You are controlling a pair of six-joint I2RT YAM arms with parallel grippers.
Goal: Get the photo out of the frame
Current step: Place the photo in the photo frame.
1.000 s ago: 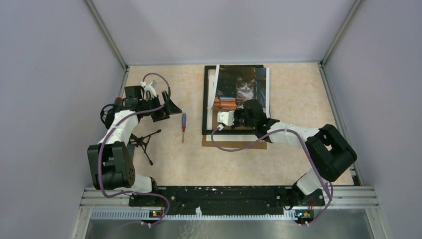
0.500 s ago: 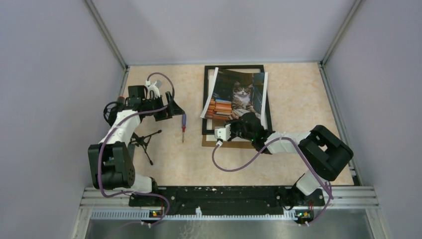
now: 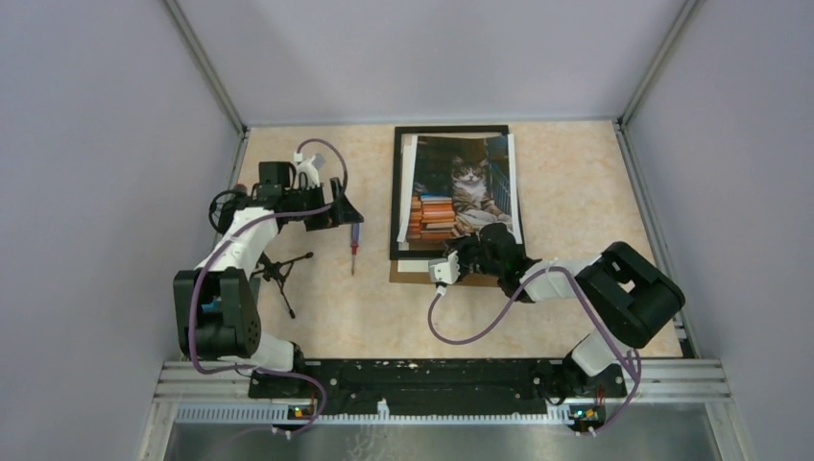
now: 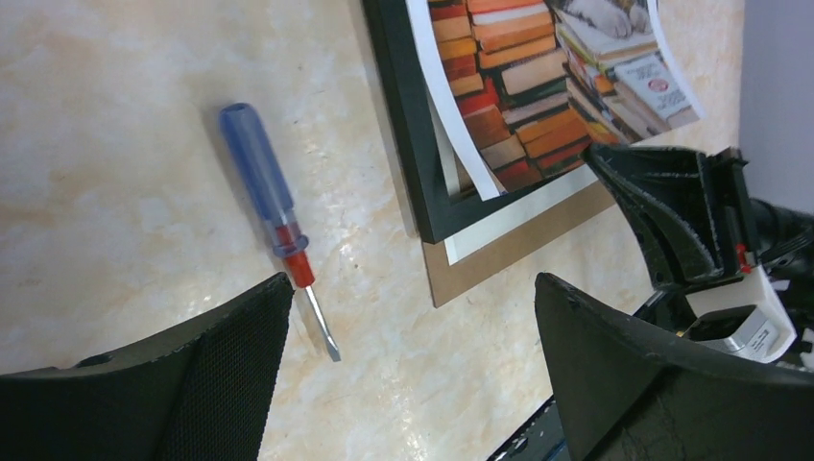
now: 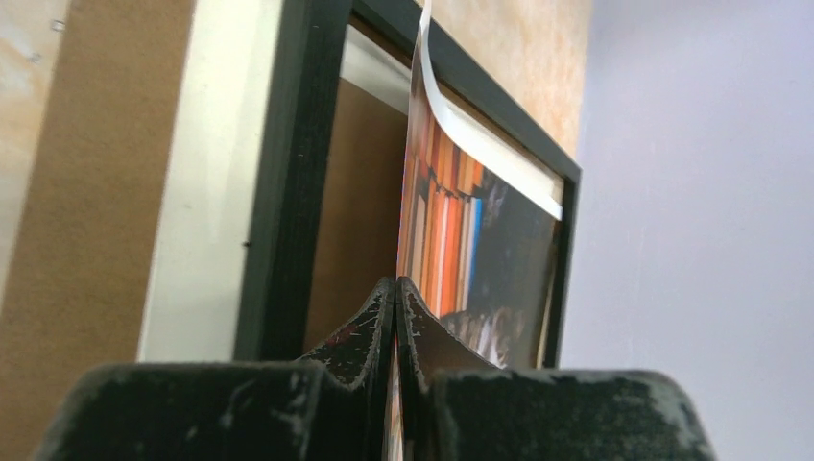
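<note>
1. The right claw (image 5: pixel 395 293) was pinching the near edge of the photo (image 3: pixel 461 192), which curled loosely above the frame (image 3: pixel 395 192).
2. The left claw (image 4: pixel 413 298) hung spread above the screwdriver (image 4: pixel 264 187) on the surface (image 3: pixel 576 192).

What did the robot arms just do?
The right gripper, shut on the rectangular paper cat photo, pulled back toward the arms' bases, taking the photo's near edge along. The open left gripper edged toward the thin black rectangular frame. Frame and blue-handled screwdriver stayed put.
</note>
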